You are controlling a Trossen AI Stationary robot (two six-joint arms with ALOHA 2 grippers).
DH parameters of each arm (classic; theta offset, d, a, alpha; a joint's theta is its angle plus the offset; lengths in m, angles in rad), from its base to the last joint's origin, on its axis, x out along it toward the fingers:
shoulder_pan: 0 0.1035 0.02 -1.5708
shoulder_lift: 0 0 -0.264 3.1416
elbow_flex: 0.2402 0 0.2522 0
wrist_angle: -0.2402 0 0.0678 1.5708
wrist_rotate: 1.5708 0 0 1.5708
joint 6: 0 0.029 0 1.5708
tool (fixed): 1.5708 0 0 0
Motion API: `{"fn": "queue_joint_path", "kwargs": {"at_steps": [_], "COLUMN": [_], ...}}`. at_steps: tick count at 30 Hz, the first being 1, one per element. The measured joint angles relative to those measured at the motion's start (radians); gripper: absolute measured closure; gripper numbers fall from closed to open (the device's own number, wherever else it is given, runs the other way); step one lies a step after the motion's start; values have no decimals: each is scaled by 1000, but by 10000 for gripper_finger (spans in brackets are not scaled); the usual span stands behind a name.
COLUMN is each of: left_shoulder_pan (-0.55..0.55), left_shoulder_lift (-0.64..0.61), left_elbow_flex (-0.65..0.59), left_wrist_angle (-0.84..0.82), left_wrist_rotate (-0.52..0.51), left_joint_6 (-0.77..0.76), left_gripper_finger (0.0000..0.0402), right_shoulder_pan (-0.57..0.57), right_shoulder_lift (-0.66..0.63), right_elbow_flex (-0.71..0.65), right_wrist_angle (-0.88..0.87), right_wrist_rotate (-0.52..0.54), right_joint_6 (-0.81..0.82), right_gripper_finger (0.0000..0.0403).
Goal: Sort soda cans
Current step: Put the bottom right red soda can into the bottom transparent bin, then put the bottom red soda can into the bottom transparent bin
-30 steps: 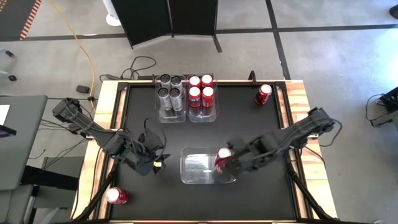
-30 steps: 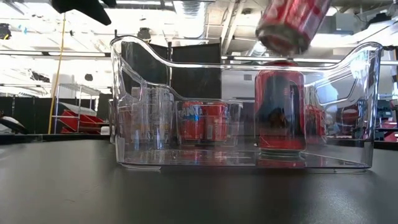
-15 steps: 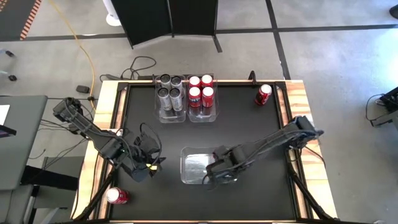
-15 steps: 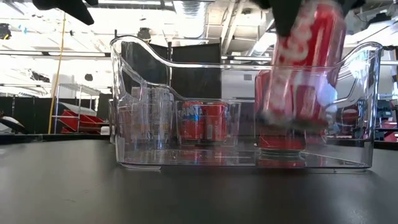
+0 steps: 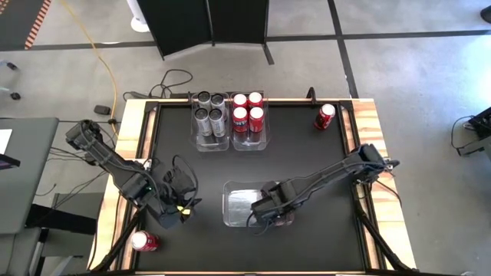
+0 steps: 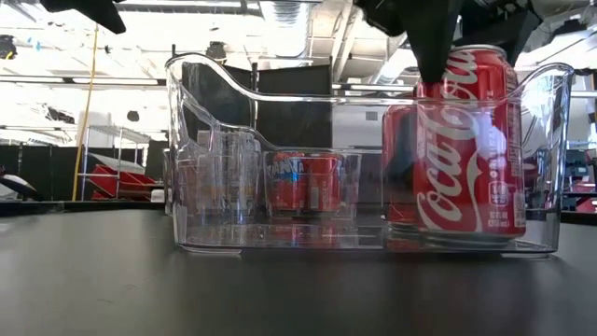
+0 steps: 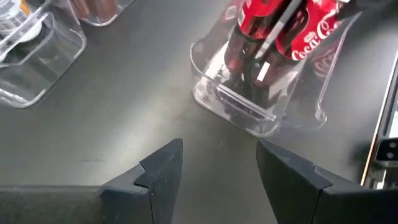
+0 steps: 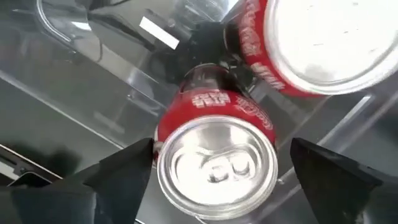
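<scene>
Overhead, the right gripper [image 5: 265, 208] hid the clear bin's [image 5: 238, 205] contents at lower centre; the low view showed a red can [image 6: 469, 140] upright inside, fingers spread clear of it. At lower left, the left gripper [image 5: 175, 216] hovered half-open, holding nothing.

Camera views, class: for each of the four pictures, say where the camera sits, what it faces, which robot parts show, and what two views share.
High view: overhead, straight down; black table, both arms.
Low view: table height, through the clear plastic bin; right gripper above the upright red soda can.
Left wrist view: behind the left gripper, facing that bin.
Right wrist view: looking down past the right gripper's fingers onto that can.
Shared: low and right wrist views show this can.
</scene>
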Motion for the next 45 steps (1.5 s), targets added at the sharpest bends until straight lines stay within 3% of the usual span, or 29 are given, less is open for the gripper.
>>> {"fn": "queue_joint_path", "kwargs": {"at_steps": [4, 10, 17, 24, 32, 38, 42, 45], "left_shoulder_pan": [-10, -11, -48, -199, -376, -420, -420, -435], "left_shoulder_lift": [0, 0, 0, 0, 0, 0, 7, 43], "left_elbow_flex": [0, 0, 0, 0, 0, 0, 0, 0], "left_wrist_angle": [-17, -30, -60, -99, -141, -220, -222, -221], "left_wrist_rotate": [0, 58, 118, 198, 263, 277, 395, 560], "left_joint_6": [15, 69, -114, -313, -572, -713, -761, -811], "left_gripper_finger": [200, 200, 200, 200, 200, 187, 159, 127], "right_shoulder_pan": [0, 24, 35, 21, -8, -20, -20, -18], "right_shoulder_lift": [-22, -77, -146, -199, -216, -216, -216, -216], "right_elbow_flex": [0, 29, 119, 175, 176, 176, 175, 175], "right_wrist_angle": [-1, -10, 10, 119, 190, 206, 206, 207], "right_wrist_rotate": [48, 223, 476, 610, 630, 632, 633, 632], "right_joint_6": [0, 52, 5, -167, -237, -271, -290, -290], "right_gripper_finger": [11, 17, 17, 17, 17, 17, 17, 17]}}
